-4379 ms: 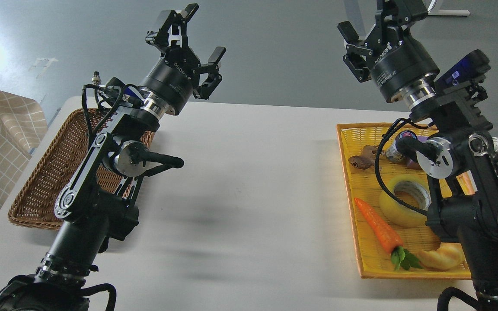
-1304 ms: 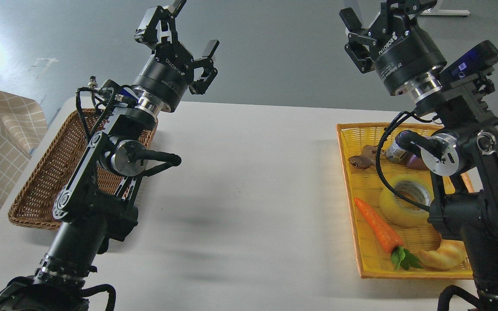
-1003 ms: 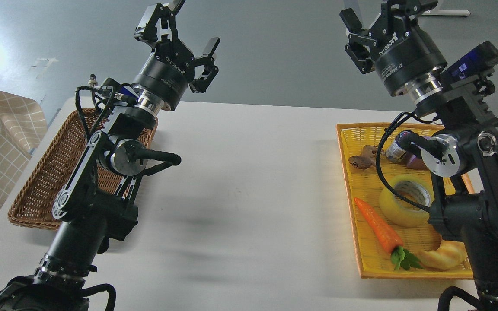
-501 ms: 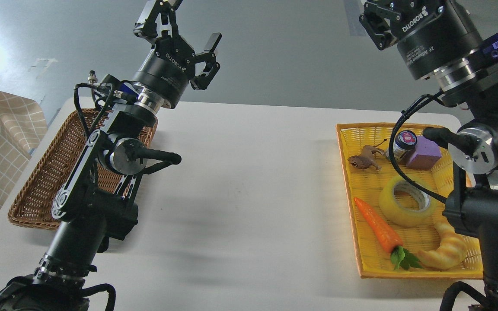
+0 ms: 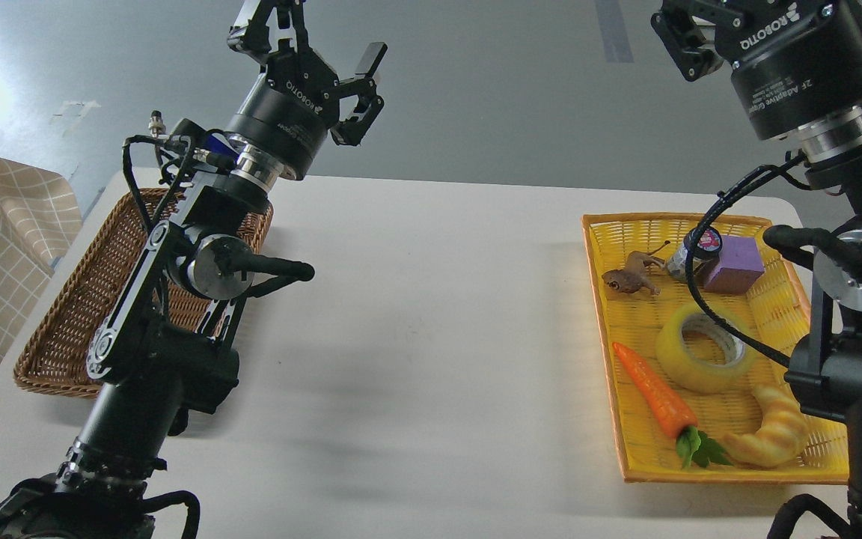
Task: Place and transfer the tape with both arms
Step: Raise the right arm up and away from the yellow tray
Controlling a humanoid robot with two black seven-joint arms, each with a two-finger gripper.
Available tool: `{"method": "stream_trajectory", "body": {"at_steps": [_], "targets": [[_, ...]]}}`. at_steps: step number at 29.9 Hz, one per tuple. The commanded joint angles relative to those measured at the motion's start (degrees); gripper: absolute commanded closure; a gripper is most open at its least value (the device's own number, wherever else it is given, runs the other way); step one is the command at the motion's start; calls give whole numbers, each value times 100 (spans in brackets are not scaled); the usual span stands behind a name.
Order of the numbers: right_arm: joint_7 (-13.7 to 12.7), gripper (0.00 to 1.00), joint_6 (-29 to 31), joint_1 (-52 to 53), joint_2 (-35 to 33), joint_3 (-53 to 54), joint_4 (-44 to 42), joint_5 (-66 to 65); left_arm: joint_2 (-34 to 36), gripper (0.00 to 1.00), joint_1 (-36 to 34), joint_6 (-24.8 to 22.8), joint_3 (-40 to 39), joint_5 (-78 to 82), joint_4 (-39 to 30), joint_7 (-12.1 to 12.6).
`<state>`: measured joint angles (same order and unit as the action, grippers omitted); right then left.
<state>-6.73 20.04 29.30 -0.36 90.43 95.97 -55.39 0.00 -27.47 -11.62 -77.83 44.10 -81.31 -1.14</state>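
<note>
**Both tools raised, tape lying in the yellow tray**

Nearest to me, my two black arms rise from the bottom corners of the head view, the left arm over the left side of the white bench (image 5: 431, 322) and the right arm along the right edge of the picture.

On the right side of the bench sits the yellow tray (image 5: 601, 299). At its near end I see a croissant (image 5: 771, 433) with a carrot (image 5: 654, 391) to its left, the carrot's green leaves pointing toward me. Just beyond them the tape (image 5: 702, 352) lies flat on the tray floor, core hole facing up, untouched by either tool; a black cable from my right arm crosses in front of it. Farther back in the tray are a small brown animal figure (image 5: 629, 278), a small jar (image 5: 693, 251) standing upright, and a purple block (image 5: 734, 263) beside the jar.

On the left, a brown wicker basket (image 5: 64, 322) rests on the bench, partly behind my left arm.

Farthest up, my left tool (image 5: 310, 41) is held high above the bench's far edge, fingers spread wide with nothing between them. My right tool (image 5: 689, 34) is at the top right corner; its fingers run out of the picture, so I cannot tell whether they are spread or pressed together.
</note>
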Motion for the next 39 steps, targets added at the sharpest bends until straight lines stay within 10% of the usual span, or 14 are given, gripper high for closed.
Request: {"method": "stream_trajectory", "body": {"at_steps": [1,12,20,30,34,39], "targets": [[-4,0,-254,93,-237,-35,-386,-304,44,2,40,2,-4,-6,-7,-9],[-57,1,-404,287,-1765,-509,-308,-2791,0,2,75,28,48,11,2,0],[1138,0,-273,50,-3005,-474,-79,-2968,9,2,92,19,4,20,10,-9],[1288,0,796,-803,-4823,-536,-113,-2977,9,2,145,19,-22,20,2,-9],[2112,0,796,-891,-5932,-597,-963,-2951,0,2,189,19,-22,29,2,-18],[1842,0,796,-1275,-5818,-728,-1055,-2942,0,2,189,19,-22,20,10,-18]]}}
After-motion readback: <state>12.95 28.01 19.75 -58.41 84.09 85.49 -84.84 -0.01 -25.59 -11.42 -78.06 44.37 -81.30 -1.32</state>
